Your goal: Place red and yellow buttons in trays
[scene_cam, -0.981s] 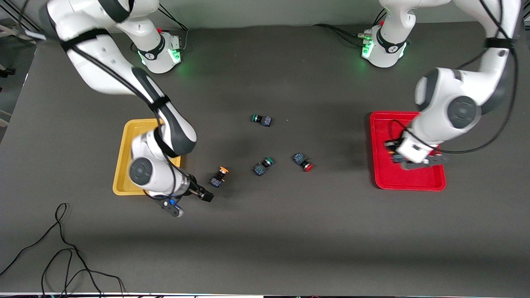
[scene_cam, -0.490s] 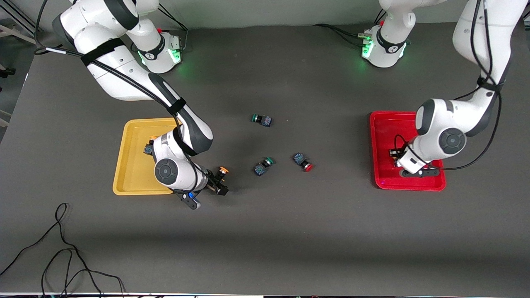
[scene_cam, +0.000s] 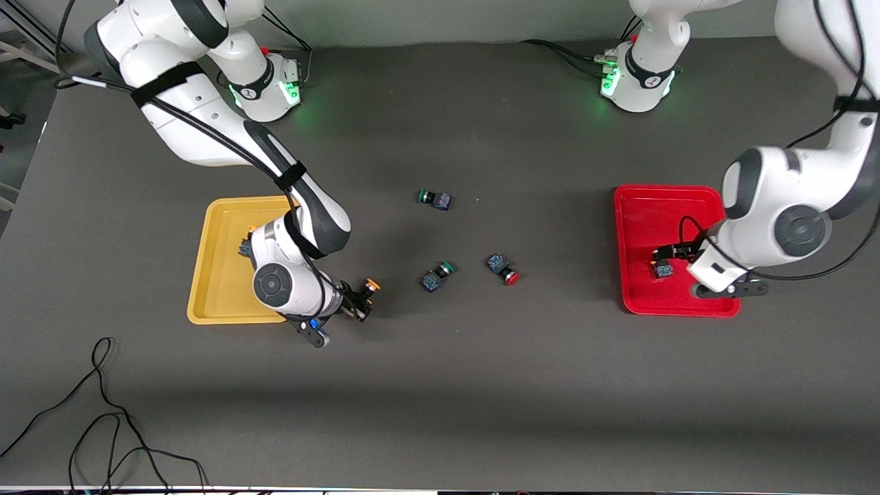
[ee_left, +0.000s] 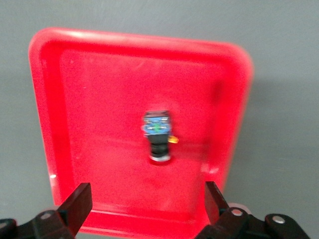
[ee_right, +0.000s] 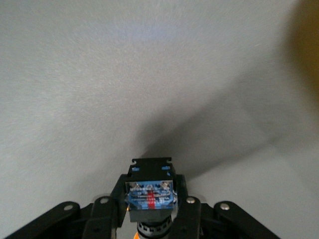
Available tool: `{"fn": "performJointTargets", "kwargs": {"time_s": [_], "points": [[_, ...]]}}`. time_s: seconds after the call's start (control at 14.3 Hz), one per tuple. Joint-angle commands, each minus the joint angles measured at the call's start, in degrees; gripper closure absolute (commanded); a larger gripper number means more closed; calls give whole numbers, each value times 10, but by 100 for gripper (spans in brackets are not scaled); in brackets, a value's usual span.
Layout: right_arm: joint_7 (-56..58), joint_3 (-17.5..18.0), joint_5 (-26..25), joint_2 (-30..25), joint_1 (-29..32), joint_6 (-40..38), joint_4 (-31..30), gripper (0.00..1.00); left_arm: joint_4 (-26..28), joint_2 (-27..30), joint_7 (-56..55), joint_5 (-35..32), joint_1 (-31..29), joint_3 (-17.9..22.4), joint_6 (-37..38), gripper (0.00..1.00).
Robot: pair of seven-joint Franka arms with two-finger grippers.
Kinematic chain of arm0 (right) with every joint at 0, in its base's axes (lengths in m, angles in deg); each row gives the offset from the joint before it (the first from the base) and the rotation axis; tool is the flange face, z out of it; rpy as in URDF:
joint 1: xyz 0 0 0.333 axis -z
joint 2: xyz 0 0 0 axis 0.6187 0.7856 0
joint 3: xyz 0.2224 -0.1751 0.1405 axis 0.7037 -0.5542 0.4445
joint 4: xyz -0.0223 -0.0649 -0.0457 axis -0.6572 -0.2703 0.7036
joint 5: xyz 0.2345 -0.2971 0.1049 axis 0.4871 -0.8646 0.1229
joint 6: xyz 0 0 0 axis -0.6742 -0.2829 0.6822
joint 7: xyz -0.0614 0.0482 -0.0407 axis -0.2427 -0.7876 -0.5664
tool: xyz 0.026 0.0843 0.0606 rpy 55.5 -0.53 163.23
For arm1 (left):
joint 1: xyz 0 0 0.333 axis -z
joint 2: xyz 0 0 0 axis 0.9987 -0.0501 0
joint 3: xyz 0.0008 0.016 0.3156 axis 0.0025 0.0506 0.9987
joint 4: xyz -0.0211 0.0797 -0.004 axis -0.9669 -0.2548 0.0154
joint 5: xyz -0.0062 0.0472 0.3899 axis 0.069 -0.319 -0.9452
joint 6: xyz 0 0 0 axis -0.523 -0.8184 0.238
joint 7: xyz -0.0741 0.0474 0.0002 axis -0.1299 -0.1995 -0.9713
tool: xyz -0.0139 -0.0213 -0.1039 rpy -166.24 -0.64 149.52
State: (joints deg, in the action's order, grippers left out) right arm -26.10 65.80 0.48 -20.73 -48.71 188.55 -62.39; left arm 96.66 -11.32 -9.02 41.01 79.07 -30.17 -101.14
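Note:
My right gripper (scene_cam: 359, 302) is shut on an orange-yellow-capped button (scene_cam: 371, 283), low over the table beside the yellow tray (scene_cam: 220, 295); the right wrist view shows its blue-black body (ee_right: 149, 194) between the fingers. Another orange-yellow button (scene_cam: 245, 247) lies in that tray, partly hidden by the arm. My left gripper (scene_cam: 677, 256) is open and empty above the red tray (scene_cam: 646, 206). A red-capped button (scene_cam: 663, 269) lies in that tray, also seen in the left wrist view (ee_left: 158, 137) on the red tray (ee_left: 75, 99). A second red-capped button (scene_cam: 505, 271) lies mid-table.
Two green-capped buttons lie mid-table, one (scene_cam: 434, 199) farther from the front camera and one (scene_cam: 438, 275) beside the loose red button. A black cable (scene_cam: 103, 412) loops near the front edge at the right arm's end.
My right gripper reached the orange-yellow button and shut on it. My left gripper dipped into the red tray, then rose and drew back, leaving the red button there.

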Motion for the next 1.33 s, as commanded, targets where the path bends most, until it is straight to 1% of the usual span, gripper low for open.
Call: {"fn": "performJointTargets", "kwargs": {"time_s": [0.0,0.07,0.14,0.28,0.35,0.42,0.49,0.56,0.63,0.7,0.77,0.91,1.05,1.12,1.19,1.26], "points": [[29,-7,-1,-91,20,-105,0,95,-23,11,-95,46,48,2,7,0],[63,-29,-4,-114,26,-135,-5,95,-36,6,-152,47,73,2,5,0],[119,-64,-7,-131,25,-151,-17,95,-49,-3,-219,47,104,2,-8,0],[246,-137,2,-143,26,-138,-65,93,-70,-30,-359,46,167,2,-49,0],[286,-161,11,-142,26,-112,-88,92,-81,-47,-442,43,202,3,-70,0],[303,-168,33,-138,27,-89,-112,91,-95,-68,-518,37,230,3,-90,0],[304,-168,42,-134,27,-65,-127,91,-109,-90,-577,30,255,3,-105,0],[304,-168,42,-133,27,-54,-133,89,-120,-112,-624,19,277,4,-117,0],[304,-168,43,-133,27,-54,-133,75,-130,-135,-675,2,292,4,-127,0],[303,-169,43,-139,27,-56,-133,13,-136,-162,-725,-22,308,4,-140,0],[296,-169,44,-147,27,-60,-132,0,-140,-185,-772,-51,323,5,-154,0],[293,-170,44,-179,26,-79,-129,0,-140,-228,-842,-101,333,5,-192,0],[297,-170,43,-225,26,-117,-114,0,-140,-248,-863,-130,340,6,-205,0],[304,-171,43,-250,24,-142,-101,0,-140,-247,-863,-131,341,6,-204,7],[305,-170,43,-277,22,-161,-91,0,-143,-245,-861,-131,341,5,-202,31],[305,-169,43,-302,21,-168,-86,0,-147,-245,-860,-131,341,5,-198,62]]}}
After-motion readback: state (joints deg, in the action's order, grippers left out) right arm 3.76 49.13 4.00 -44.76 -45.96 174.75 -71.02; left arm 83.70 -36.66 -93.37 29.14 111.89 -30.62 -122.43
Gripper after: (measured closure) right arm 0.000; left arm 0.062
